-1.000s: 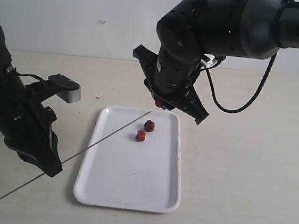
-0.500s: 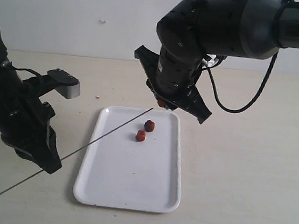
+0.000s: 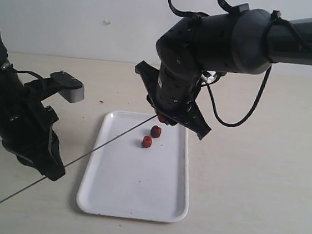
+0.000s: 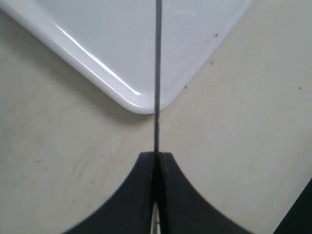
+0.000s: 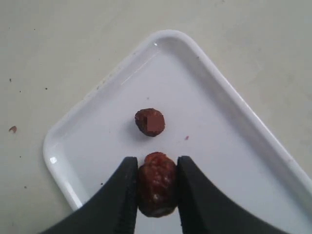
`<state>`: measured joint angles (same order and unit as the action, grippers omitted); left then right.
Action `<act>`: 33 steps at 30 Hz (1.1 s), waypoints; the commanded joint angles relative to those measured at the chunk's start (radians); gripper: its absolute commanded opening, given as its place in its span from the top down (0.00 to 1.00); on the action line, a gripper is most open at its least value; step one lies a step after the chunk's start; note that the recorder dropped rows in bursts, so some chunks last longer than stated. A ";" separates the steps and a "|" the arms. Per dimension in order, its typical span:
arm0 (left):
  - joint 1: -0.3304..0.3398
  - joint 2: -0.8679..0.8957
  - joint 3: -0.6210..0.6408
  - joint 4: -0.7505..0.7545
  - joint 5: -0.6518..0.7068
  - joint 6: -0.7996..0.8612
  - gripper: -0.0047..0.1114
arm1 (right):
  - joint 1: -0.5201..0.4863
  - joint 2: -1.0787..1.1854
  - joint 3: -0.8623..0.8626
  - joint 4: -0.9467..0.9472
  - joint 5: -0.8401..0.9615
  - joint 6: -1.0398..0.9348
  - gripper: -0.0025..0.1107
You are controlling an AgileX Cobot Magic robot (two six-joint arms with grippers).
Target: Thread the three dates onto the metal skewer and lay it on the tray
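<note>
One date (image 5: 156, 187) sits pinched between the partly closed jaws of the right end effector (image 5: 157, 165), its wrinkled red-brown flesh filling the gap between the two black fingers. The fruit hangs above the far end of the tray (image 3: 137, 188).

Just below and nearer lie two loose dates (image 3: 151, 136), close together on the white surface and apart from the end effector. The right wrist camera shows both of them, one partly hidden behind the held date.

At the left of the scene, the left end effector (image 3: 53, 174) is clamped tight on the metal skewer (image 3: 114, 140). It grips the thin rod partway along, so that a stretch trails back towards the near left over the tabletop (image 3: 250, 177). The longer part runs up across the tray's left rim towards the held fruit.

The rod's tip ends right beside that date. Whether it touches or has begun to pierce it cannot be told from these views.

Judged from the scene, the job is at an early stage, with the first date being brought to the point. No date can be seen strung along the rod.

All three dates seem left to thread, and the loaded skewer is not yet laid down on the tray.
</note>
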<state>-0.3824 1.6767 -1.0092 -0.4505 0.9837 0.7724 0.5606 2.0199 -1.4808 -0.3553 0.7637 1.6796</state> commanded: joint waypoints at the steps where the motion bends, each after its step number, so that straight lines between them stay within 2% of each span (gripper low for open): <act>1: -0.006 -0.008 -0.006 -0.015 -0.006 0.006 0.96 | 0.004 -0.001 -0.001 -0.001 -0.010 -0.004 0.73; 33: -0.006 0.007 -0.006 -0.015 -0.013 0.005 0.96 | 0.004 -0.041 -0.003 -0.051 0.022 -0.002 0.73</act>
<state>-0.3824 1.6767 -1.0092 -0.4525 0.9781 0.7739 0.5606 1.9940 -1.4808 -0.3943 0.7775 1.6796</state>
